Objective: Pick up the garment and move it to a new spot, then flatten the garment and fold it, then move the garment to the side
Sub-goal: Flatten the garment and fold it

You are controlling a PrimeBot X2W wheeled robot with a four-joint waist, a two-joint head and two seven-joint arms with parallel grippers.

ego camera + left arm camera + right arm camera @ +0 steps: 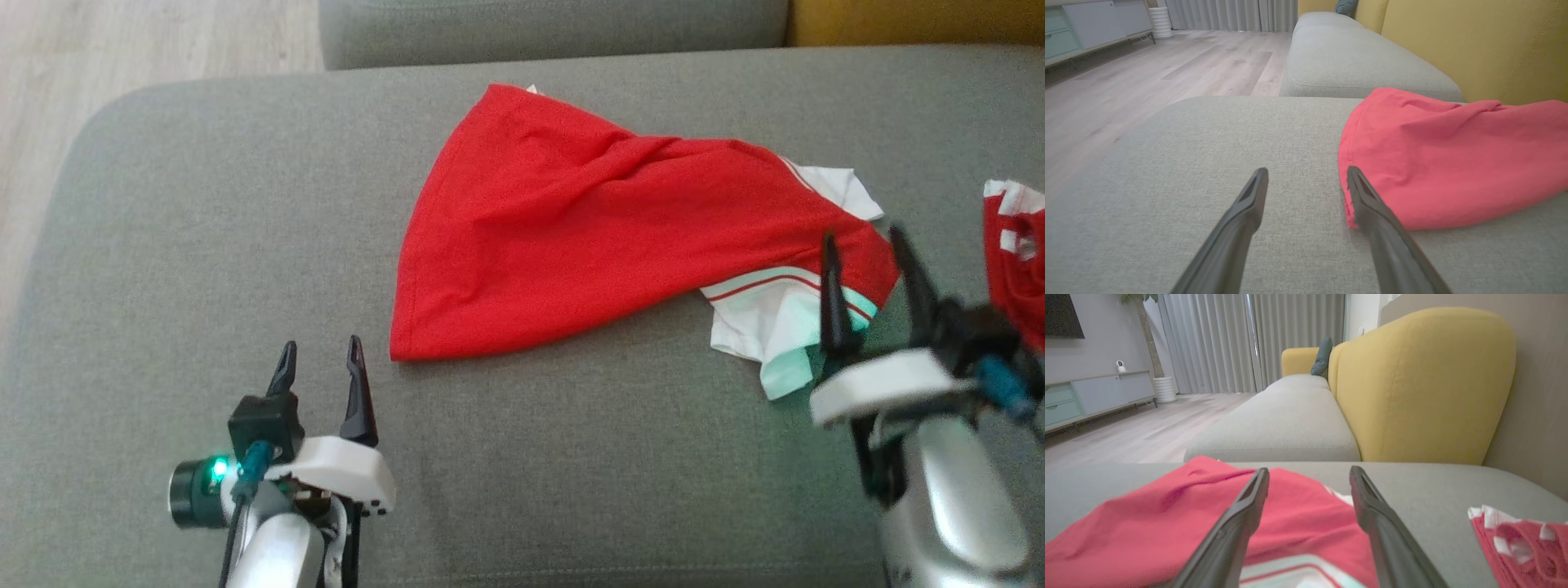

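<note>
A red garment (588, 229) with white and mint sleeve trim lies rumpled on the grey sofa seat (204, 229), its hem toward the left and its sleeves bunched at the right. My left gripper (320, 359) stands open just left of the hem's near corner, nothing between its fingers; in the left wrist view the left gripper (1307, 176) has the red garment (1445, 159) beside its right finger. My right gripper (867, 245) hovers open over the sleeve end, and in the right wrist view the right gripper (1309, 475) sits above the red garment (1167, 522).
A second red and white garment (1016, 253) lies at the sofa's right edge, also seen as the second garment (1527, 543). A yellow backrest (1425, 384) rises behind the seat. Another grey cushion (1355, 57) adjoins it, with wooden floor (1147, 77) to the left.
</note>
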